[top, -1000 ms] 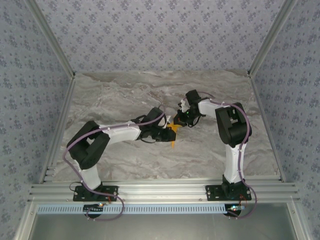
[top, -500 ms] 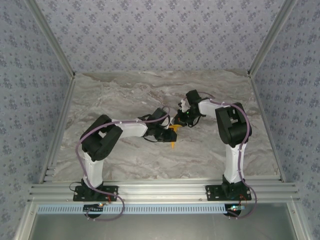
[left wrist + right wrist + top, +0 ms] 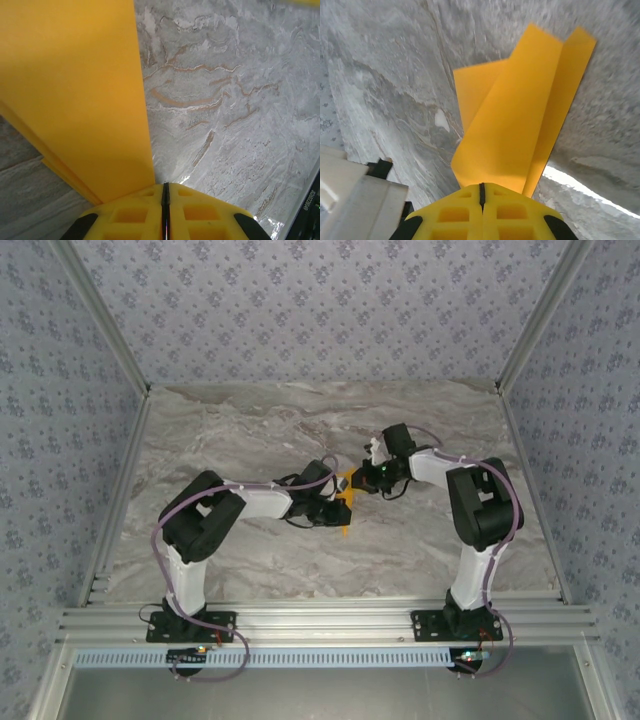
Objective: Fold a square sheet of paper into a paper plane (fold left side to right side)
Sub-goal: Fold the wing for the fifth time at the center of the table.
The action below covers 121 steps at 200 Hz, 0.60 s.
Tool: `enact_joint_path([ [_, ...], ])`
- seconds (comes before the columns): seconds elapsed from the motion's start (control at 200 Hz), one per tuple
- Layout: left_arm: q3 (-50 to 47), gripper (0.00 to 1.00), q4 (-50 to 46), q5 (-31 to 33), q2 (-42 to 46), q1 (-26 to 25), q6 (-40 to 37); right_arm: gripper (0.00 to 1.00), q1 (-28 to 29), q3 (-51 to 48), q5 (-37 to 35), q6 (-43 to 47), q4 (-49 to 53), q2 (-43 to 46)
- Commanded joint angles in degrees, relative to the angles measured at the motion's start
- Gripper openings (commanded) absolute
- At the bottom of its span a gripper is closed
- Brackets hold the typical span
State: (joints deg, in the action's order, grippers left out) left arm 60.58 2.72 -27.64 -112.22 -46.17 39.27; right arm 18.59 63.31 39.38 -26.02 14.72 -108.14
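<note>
Left gripper (image 3: 165,187): clenched on edge of orange paper sheet (image 3: 75,90).
Right gripper (image 3: 481,186): clenched on sheet from right side, folded layers fanning out from jaws.
Sheet: part-folded, held mid-bench (image 3: 250,430) between both grippers. Contact with surface: cannot tell.
Risks:
- Arms pull apart: tear at pinch.
- Unequal motion: crease skews, layers slip.
- Early release: fold springs open.
</note>
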Motion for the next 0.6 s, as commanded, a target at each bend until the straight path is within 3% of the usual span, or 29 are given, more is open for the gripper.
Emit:
enact_joint_path([
  [0.0, -2.0, 0.09, -3.4, 2.0, -1.1, -0.7, 0.4, 0.02, 1.5, -1.9, 1.8, -1.3, -1.0, -0.3],
  [0.335, -1.6, 0.08, -4.0, 2.2, -1.2, -0.7, 0.4, 0.02, 3.4, -2.9, 0.7, -1.0, -1.5, -2.8],
  [0.6, -1.8, 0.08, -4.5, 2.3, -1.2, -0.8, 0.4, 0.02, 3.0, -1.3, -5.5, 3.1, 0.9, -5.2],
])
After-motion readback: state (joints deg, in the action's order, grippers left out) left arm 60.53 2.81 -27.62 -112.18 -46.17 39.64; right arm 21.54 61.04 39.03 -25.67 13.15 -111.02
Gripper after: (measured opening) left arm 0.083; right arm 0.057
